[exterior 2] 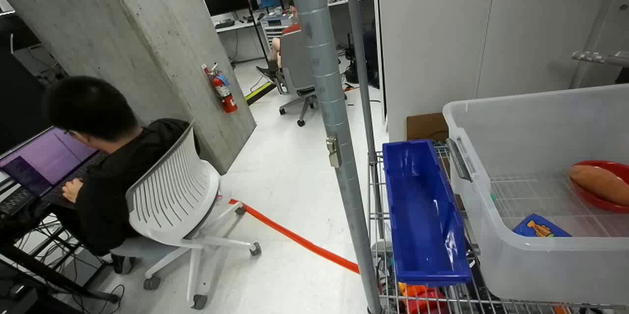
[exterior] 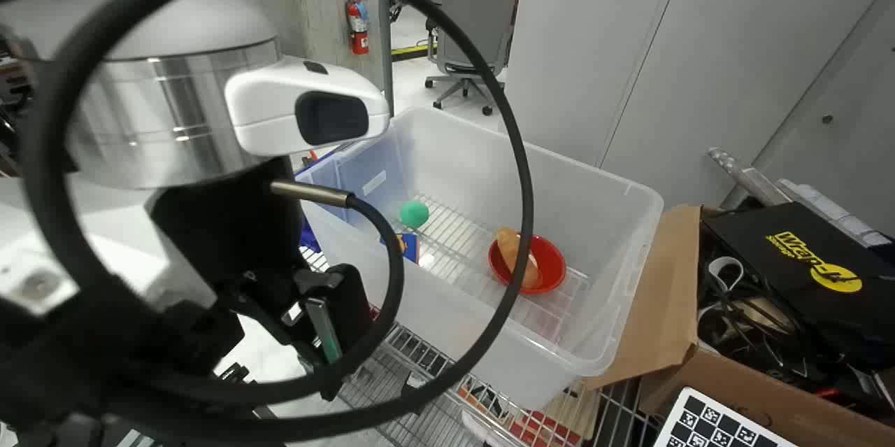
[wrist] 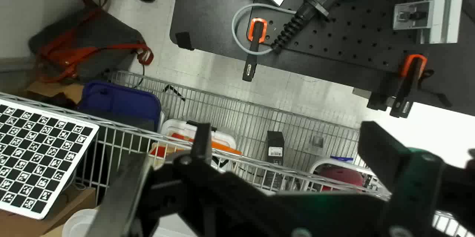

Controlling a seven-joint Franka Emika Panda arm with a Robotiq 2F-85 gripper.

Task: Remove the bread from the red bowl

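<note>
The bread (exterior: 507,243) is in the red bowl (exterior: 554,268), lying across it with one end up at the rim, as both exterior views show. The bowl sits on the bottom of a clear plastic bin (exterior: 461,153), and a green ball (exterior: 414,214) and a small blue packet (exterior 2: 533,225) are in there too, both apart from the bowl. A blue tray (exterior 2: 422,206) stands just beside the bin on the same wire rack (exterior: 419,356). The robot arm (exterior: 210,111) hangs down outside the bin, and in an exterior view a loop of its black cable (exterior: 526,202) crosses in front of the bowl. I see the gripper (wrist: 285,133) outside the bin as well, its fingers (wrist: 202,142) wide apart. The wrist view takes in a black desk (wrist: 211,18): a clamp (wrist: 256,44) with an orange end sits on its edge, not far from the rounded corner, and a second clamp (wrist: 410,85) sits farther along that edge. The rack lies across a strip of floor from there, so the bread is off the desk, past its clamped edge.
</note>
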